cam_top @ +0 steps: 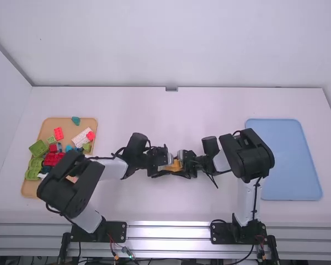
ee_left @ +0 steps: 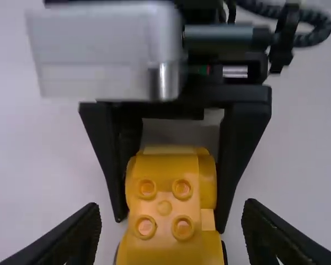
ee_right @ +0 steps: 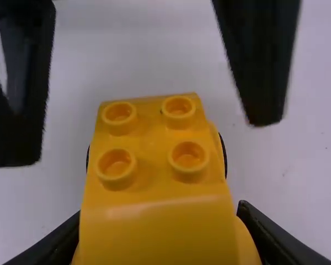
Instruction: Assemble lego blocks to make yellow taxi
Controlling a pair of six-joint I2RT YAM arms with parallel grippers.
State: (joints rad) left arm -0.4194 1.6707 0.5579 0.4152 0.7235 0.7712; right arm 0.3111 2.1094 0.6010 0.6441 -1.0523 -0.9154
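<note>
Near the middle of the table in the high view, my left gripper (cam_top: 161, 167) and my right gripper (cam_top: 186, 167) face each other around the yellow car-shaped piece (cam_top: 177, 165). The left wrist view has my left gripper (ee_left: 171, 218) open, its fingers apart on both sides of the yellow piece (ee_left: 164, 207), which has four studs on top. My right gripper (ee_right: 160, 221) is shut on the yellow piece (ee_right: 152, 146), gripping its sides. Dark rounded edges show beside the piece; what they belong to is unclear.
At the table's left, a wooden tray (cam_top: 31, 189) holds several red, green, blue and white blocks, partly under the left arm. A light blue tray (cam_top: 291, 157) lies at the right, beyond the right arm's elbow.
</note>
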